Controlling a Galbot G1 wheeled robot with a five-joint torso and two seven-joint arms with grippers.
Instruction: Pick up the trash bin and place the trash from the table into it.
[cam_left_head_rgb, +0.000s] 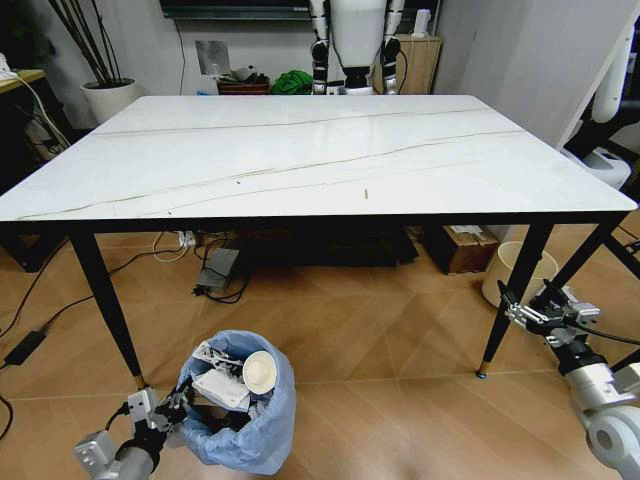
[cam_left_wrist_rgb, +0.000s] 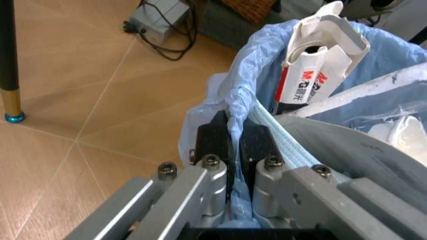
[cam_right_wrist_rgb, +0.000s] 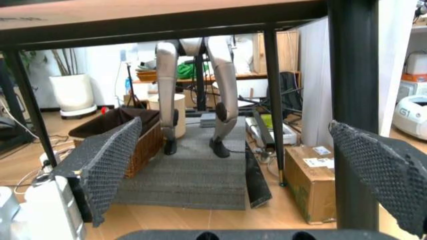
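The trash bin (cam_left_head_rgb: 262, 425), lined with a crinkled light-blue bag, stands on the floor in front of the table's (cam_left_head_rgb: 300, 150) left front leg. My left gripper (cam_left_head_rgb: 180, 403) is shut on its left rim; in the left wrist view the gripper (cam_left_wrist_rgb: 233, 137) pinches rim and bag between its black fingers (cam_left_wrist_rgb: 212, 140). Trash lies inside the bin: a paper cup (cam_left_head_rgb: 260, 372), white papers (cam_left_head_rgb: 222, 387) and a red-and-white wrapper (cam_left_wrist_rgb: 310, 70). My right gripper (cam_left_head_rgb: 528, 312) hangs open and holds nothing, low beside the table's right front leg (cam_left_head_rgb: 512, 300); its mesh pads (cam_right_wrist_rgb: 110, 165) stand wide apart.
A tiny dark speck (cam_left_head_rgb: 367, 193) sits on the marble top. Under the table are a cardboard box (cam_right_wrist_rgb: 310, 180), a wicker basket (cam_right_wrist_rgb: 137, 137), a power strip with cables (cam_left_head_rgb: 215, 272) and a grey mat (cam_right_wrist_rgb: 193, 175). A cream bin (cam_left_head_rgb: 508, 272) stands behind the right leg.
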